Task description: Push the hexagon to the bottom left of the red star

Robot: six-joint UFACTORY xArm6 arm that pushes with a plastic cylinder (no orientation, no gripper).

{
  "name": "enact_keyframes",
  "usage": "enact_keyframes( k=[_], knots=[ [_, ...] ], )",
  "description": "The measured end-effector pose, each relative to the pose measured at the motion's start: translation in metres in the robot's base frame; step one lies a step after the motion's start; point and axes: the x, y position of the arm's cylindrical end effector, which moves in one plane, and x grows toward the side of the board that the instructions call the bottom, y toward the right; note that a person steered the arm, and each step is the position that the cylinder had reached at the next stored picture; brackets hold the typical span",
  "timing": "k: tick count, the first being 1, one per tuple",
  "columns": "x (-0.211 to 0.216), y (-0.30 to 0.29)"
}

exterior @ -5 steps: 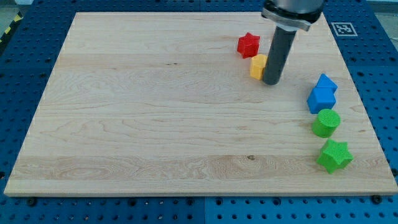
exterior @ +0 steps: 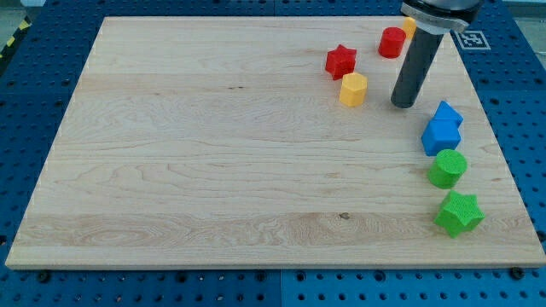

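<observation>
The yellow hexagon (exterior: pixel 353 89) lies on the wooden board (exterior: pixel 213 153) just below and slightly right of the red star (exterior: pixel 340 60), almost touching it. My tip (exterior: pixel 403 104) stands to the right of the hexagon, with a clear gap between them. The rod rises from the tip toward the view's top right.
A red cylinder (exterior: pixel 392 42) sits near the top edge, left of the rod, with a sliver of a yellow block (exterior: pixel 410 26) behind it. Two blue blocks (exterior: pixel 442 130), a green cylinder (exterior: pixel 447 168) and a green star (exterior: pixel 459 213) line the right edge.
My tip has moved right, away from the yellow hexagon it was touching. The red cylinder, hidden by the rod before, now shows. The hexagon has barely shifted.
</observation>
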Motion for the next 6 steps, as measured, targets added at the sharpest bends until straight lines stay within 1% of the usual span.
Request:
enact_keyframes(
  k=[2, 4, 6],
  knots=[
    [-0.02, -0.024],
    [-0.014, -0.044],
    [-0.009, -0.091]
  ],
)
